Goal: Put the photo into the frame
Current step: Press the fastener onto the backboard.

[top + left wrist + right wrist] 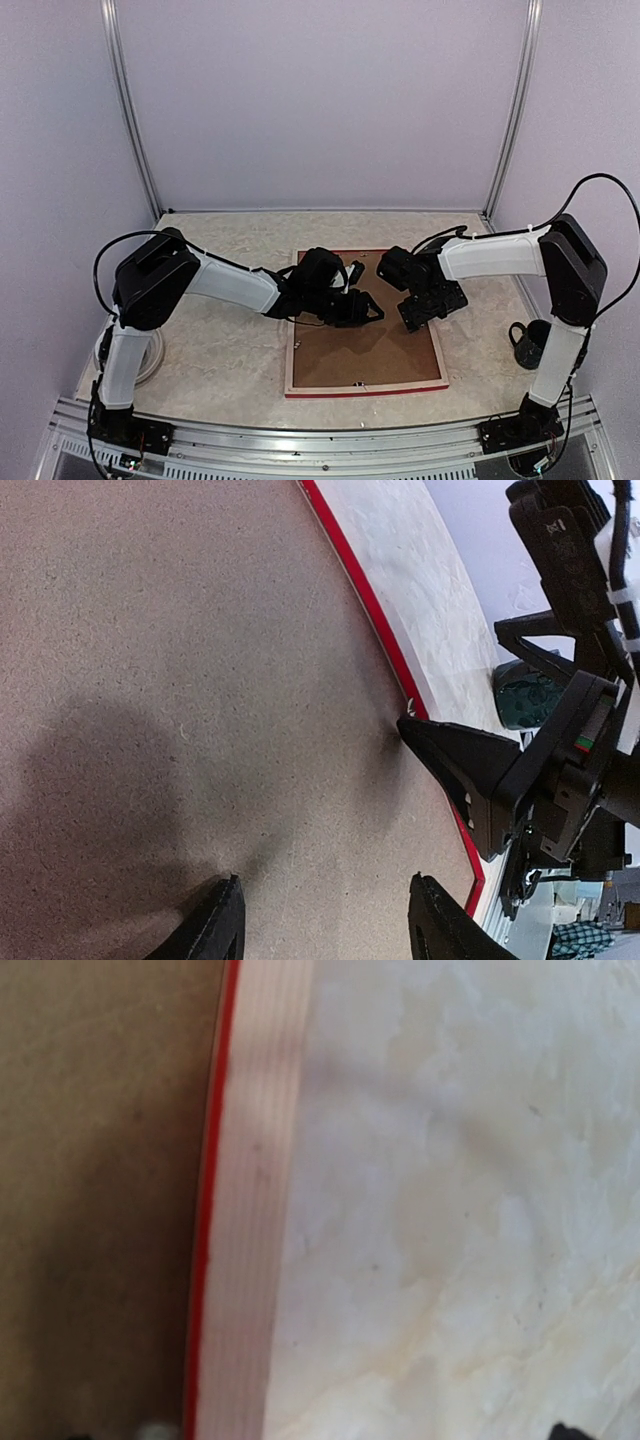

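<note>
Top external view gives me the frame (366, 390) lying face down in the middle of the table (230, 350), its red edge toward me and a brown board (360, 350) filling its opening. The photo I cannot see in any view. If it is in there it lies under that board, and I cannot tell. Both claws hang over the far half of the board. The left claw (372, 310) is about half open with nothing between its fingers (215, 925), hovering just above the brown surface. The right claw (412, 318) is spread wide and also empty, one finger (450, 760) pointing tip-down at the board's right margin, at or almost at the line where board meets frame. I read the step as seating the board flat in the recess. To do it well I would press straight down on the board itself, not on the pale wood rim, and work along the right side toward the near corner. The left claw should steady the middle so the left side does not tip up. I would push gently, since the frame may slide. The small clips (360, 384) at the near edge want closing only once the board sits level. The table is pale, marbled and looks slick. Plain lilac walls (320, 100) close it in, with metal posts (130, 110) at the far corners. A dark mug (530, 343) stands by the right arm, well apart from the frame.
</note>
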### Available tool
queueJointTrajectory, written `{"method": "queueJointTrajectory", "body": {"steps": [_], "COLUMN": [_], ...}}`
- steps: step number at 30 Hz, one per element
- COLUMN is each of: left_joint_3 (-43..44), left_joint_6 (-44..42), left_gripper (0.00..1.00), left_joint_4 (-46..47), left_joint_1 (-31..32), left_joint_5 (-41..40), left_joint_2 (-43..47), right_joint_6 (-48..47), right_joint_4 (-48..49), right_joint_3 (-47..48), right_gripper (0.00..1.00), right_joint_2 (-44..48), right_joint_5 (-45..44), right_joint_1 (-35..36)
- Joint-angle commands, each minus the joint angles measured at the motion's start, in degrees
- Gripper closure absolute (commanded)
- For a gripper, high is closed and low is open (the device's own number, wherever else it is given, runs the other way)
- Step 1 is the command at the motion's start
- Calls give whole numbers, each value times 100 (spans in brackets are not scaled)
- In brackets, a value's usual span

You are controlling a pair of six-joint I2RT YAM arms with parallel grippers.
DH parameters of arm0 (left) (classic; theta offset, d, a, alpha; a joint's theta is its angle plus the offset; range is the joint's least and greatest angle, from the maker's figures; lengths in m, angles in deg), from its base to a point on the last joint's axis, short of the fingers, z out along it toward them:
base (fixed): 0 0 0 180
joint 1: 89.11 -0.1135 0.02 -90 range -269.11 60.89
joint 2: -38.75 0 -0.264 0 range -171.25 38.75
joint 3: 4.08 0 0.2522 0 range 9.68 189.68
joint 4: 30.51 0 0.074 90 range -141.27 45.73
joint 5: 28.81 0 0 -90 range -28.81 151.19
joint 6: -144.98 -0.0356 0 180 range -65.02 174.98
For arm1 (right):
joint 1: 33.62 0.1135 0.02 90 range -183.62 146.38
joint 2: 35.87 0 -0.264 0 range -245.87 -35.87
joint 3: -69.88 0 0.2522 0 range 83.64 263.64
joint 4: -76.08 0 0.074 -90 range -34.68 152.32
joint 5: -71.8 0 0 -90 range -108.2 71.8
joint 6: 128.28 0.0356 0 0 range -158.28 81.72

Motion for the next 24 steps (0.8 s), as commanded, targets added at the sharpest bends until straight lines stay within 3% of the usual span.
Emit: {"method": "queueJointTrajectory", "body": {"steps": [1, 24], "left_joint_3": [82, 88], "left_joint_6": [17, 35], "left_gripper": [44, 45], "left_joint_4": [-82, -47], "left_joint_1": [28, 25], "left_joint_5": [20, 41], "left_joint_2": [-217, -214], "right_joint_6": [-34, -240], "right_joint_4": [164, 279], "right_joint_3": [-51, 4], "right_gripper": [1, 1], "right_joint_2": [-217, 5], "right_joint_5": [-54, -54], "right_joint_1": [-138, -253]}}
